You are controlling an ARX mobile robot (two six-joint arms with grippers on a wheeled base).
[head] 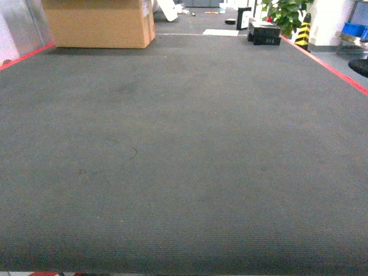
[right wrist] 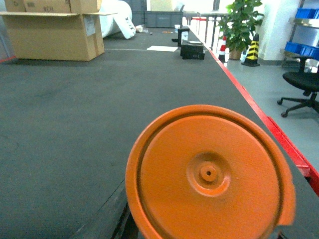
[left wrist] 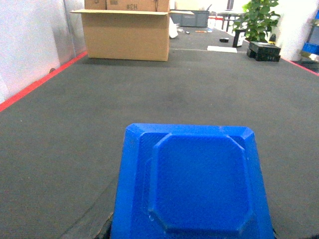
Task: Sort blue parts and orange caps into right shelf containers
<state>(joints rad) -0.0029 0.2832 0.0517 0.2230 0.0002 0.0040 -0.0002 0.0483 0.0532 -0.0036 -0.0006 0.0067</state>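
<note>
blue part (left wrist: 192, 184) filling left wrist view, orange cap (right wrist: 209, 174) right, cardboard box (head: 100, 23) open

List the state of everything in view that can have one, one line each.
blue part: held up close before the left wrist camera, above the table
orange cap: held up close before the right wrist camera, flat face showing
cardboard box: standing on the table, top flaps open
office chair: upright, unoccupied
Grippers: hidden behind their loads
</note>
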